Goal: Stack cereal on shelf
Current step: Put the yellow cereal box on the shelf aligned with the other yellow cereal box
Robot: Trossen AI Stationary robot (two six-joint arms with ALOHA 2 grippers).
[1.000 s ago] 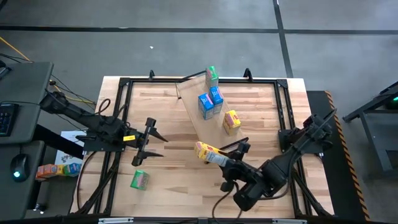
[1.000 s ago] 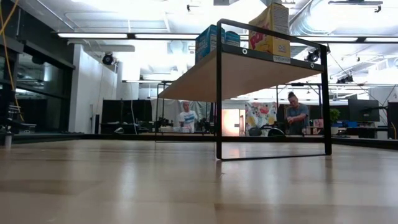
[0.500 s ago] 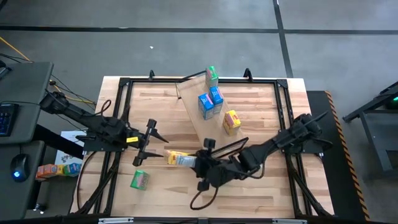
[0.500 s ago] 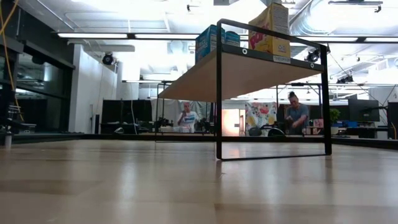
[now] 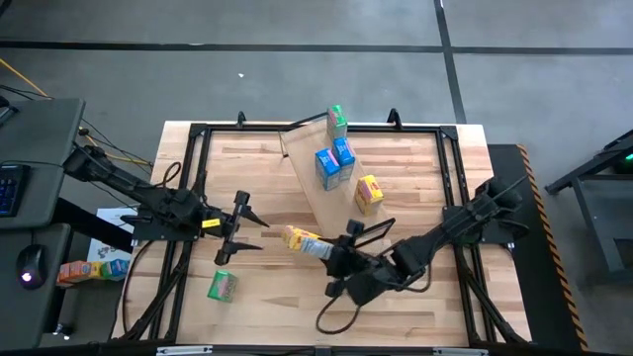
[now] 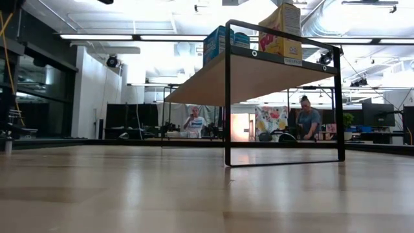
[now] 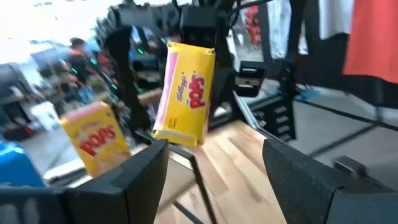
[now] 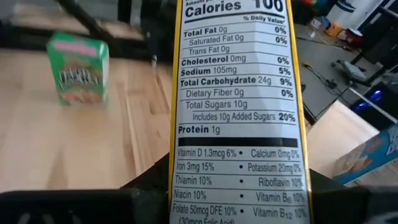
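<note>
My right gripper (image 5: 334,254) is shut on a yellow cereal box (image 5: 305,241), held above the table's middle, just near of the shelf. The shelf (image 5: 311,194) is a tilted light-wood board on a thin dark frame (image 6: 228,97). On it stand a green box (image 5: 337,121), two blue boxes (image 5: 334,164) and another yellow box (image 5: 368,193). One more green box (image 5: 222,286) lies on the tabletop at the near left. My left gripper (image 5: 244,225) hovers open at the left, its fingers pointing at the held yellow box (image 7: 184,93). My right gripper pinches the yellow box by its right end (image 8: 236,202) between its two fingers (image 8: 148,194), one on each broad face, the nutrition panel facing the wrist. The fingers come from the table's right, slanting a little down. The box sticks out toward the left, clear of the table.
Black frame rails (image 5: 188,198) run round the tabletop's edges. A loose cable (image 5: 331,316) trails under the right arm. Bare wood lies between the green box and the near right. People stand in the room beyond the table (image 6: 309,120).
My right gripper has swung the yellow box toward the table's left, then back a little to the right. It ends nearer my left gripper than a second ago. The box has stayed clear of the table.
</note>
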